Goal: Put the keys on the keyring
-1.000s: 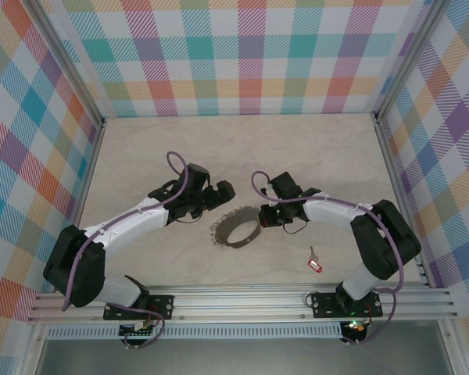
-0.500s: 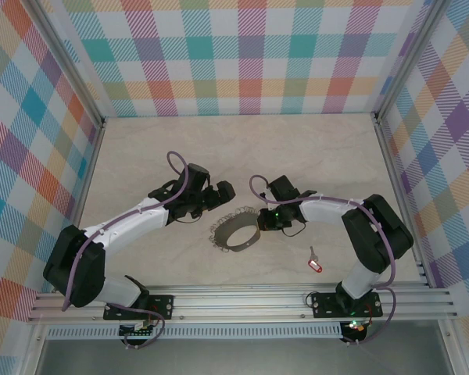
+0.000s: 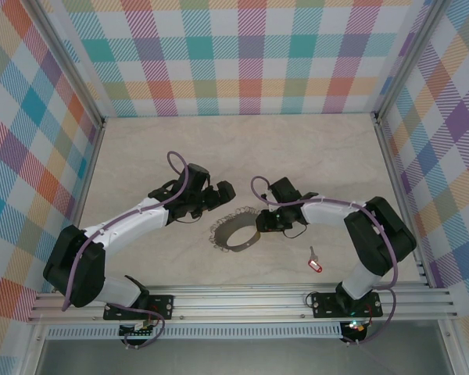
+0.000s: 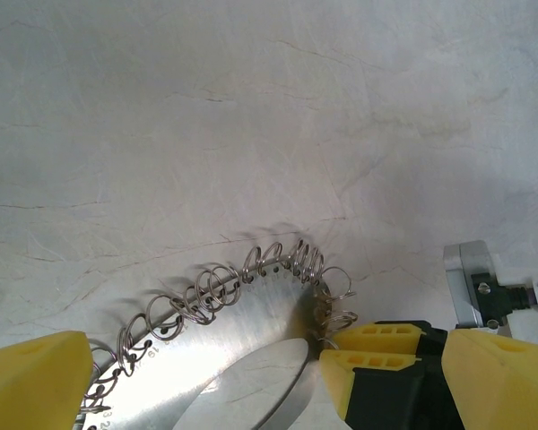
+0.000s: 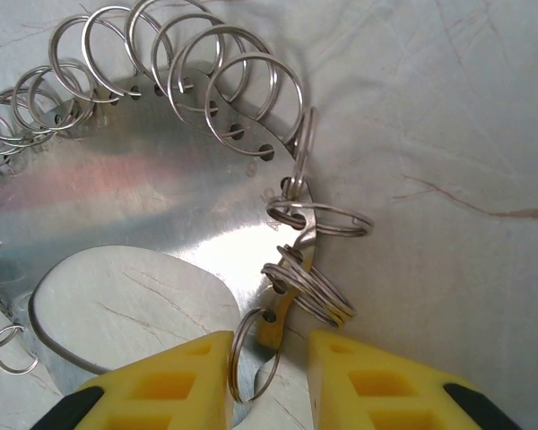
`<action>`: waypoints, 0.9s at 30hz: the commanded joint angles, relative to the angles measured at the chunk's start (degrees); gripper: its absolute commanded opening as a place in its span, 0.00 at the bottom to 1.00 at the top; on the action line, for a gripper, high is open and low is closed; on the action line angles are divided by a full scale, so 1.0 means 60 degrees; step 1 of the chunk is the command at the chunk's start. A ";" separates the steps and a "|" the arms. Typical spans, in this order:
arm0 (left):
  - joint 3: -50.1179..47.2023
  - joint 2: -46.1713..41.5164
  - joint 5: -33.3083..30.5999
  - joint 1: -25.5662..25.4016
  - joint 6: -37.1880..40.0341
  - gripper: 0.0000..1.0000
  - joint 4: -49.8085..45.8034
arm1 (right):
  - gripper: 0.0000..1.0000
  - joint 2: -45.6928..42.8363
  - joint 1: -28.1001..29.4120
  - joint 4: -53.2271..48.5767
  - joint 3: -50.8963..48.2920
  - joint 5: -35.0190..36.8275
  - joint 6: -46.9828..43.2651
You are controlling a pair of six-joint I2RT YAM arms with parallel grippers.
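Yellow fingers of the right gripper [image 5: 269, 358] stand narrowly parted, straddling the keyring [image 5: 143, 206] rim and one wire loop, not clearly pinching either. The left gripper [image 4: 269, 394] is spread wide well above the table. The red-headed key [image 3: 315, 266] lies well apart on the table [image 3: 297, 148], near the right arm's base. The rim is probably best held squarely, between loops.
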 commanded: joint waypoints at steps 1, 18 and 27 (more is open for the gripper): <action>0.0102 0.0037 0.0106 0.0120 0.0086 1.00 0.0047 | 0.28 -0.0332 0.0034 -0.0109 -0.0158 0.0087 0.0128; 0.0056 0.0026 0.0091 0.0119 0.0075 1.00 0.0076 | 0.20 -0.0179 0.0043 -0.0061 0.0019 -0.0138 0.0092; 0.0064 0.0053 0.0106 0.0118 0.0086 1.00 0.0098 | 0.03 -0.0179 0.0036 -0.0079 0.0031 -0.0142 0.0061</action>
